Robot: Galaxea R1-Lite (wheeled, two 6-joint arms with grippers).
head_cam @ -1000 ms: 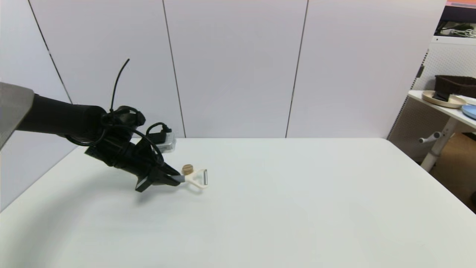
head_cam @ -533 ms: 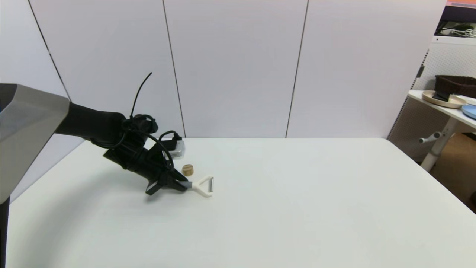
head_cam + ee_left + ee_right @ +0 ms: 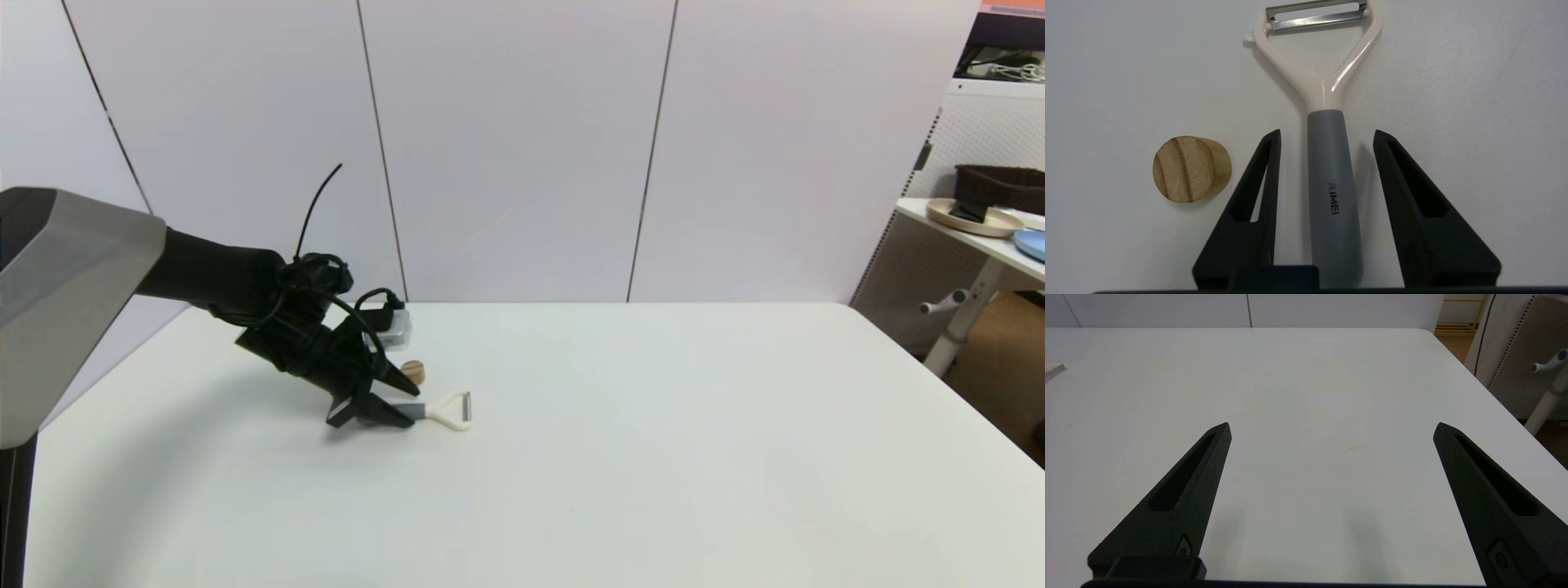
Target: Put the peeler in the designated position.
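The peeler (image 3: 445, 408) lies flat on the white table (image 3: 653, 457), its grey handle (image 3: 1333, 196) pointing into my left gripper (image 3: 406, 398) and its cream forked head and metal blade (image 3: 1314, 14) pointing away. My left gripper (image 3: 1327, 134) is open, one finger on either side of the handle with a gap on both sides. The small tan wooden cylinder (image 3: 414, 372) stands just behind the peeler, close beside one finger (image 3: 1267, 163), and appears in the left wrist view as a tan cylinder (image 3: 1191, 169). My right gripper (image 3: 1331, 426) hangs open over bare tabletop, outside the head view.
A side table (image 3: 971, 237) at the far right carries a tan plate, a blue plate and a dark basket. The white table's right edge (image 3: 1486, 392) runs near the right gripper. Wall panels stand behind the table.
My left arm lowered the peeler and set it down. The fingers, shut on the handle before, now stand apart.
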